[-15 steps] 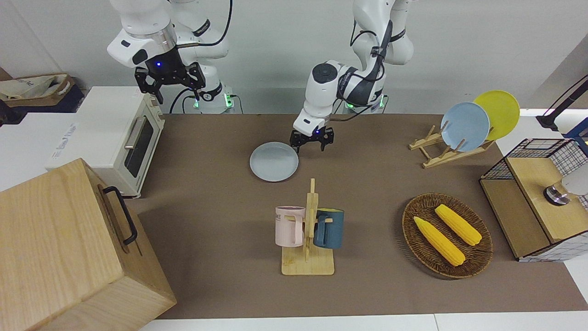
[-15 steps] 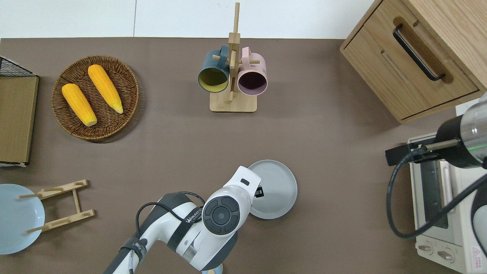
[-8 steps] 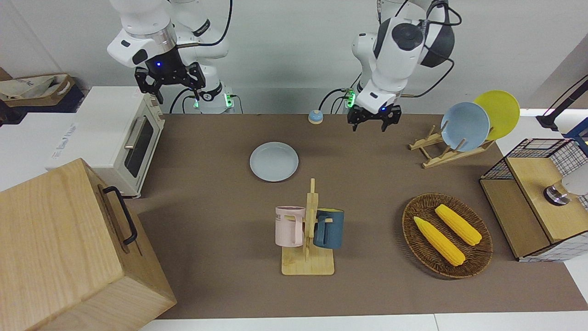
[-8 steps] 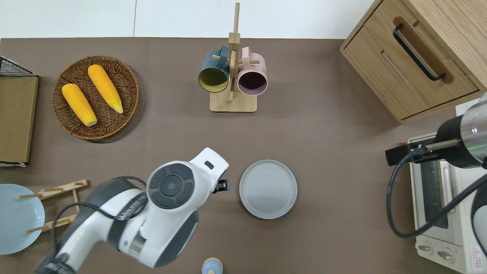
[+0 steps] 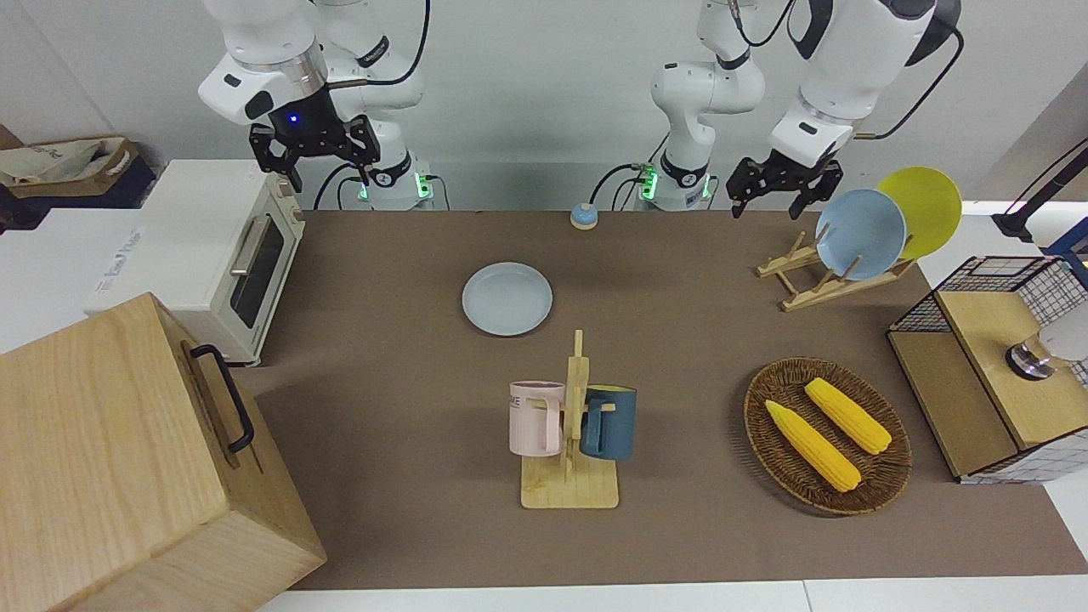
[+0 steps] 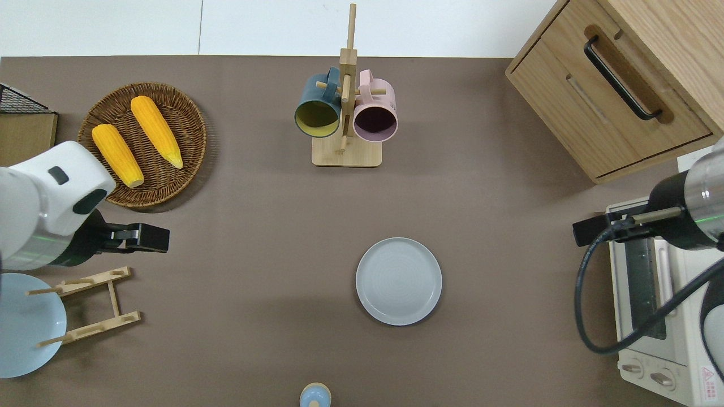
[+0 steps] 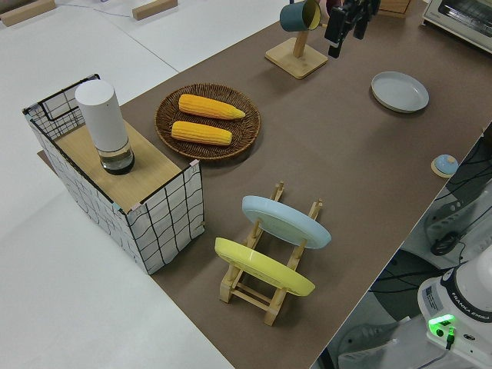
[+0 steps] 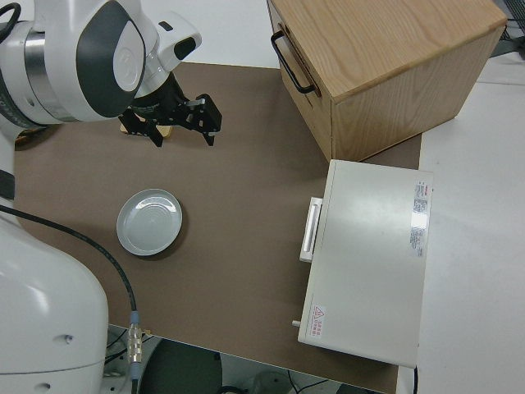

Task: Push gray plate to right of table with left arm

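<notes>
Since a second ago the left gripper point(image 5: 786, 183) has swung up and away from the gray plate point(image 5: 507, 298), jaws apparently spread and holding nothing. That plate is lying flat mid-worktop point(image 5: 680, 340), seemingly delivered. Right arm is sitting parked.

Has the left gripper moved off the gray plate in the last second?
Yes. The left gripper has swung away from the gray plate toward the left arm's end, now over the table near the plate rack.
</notes>
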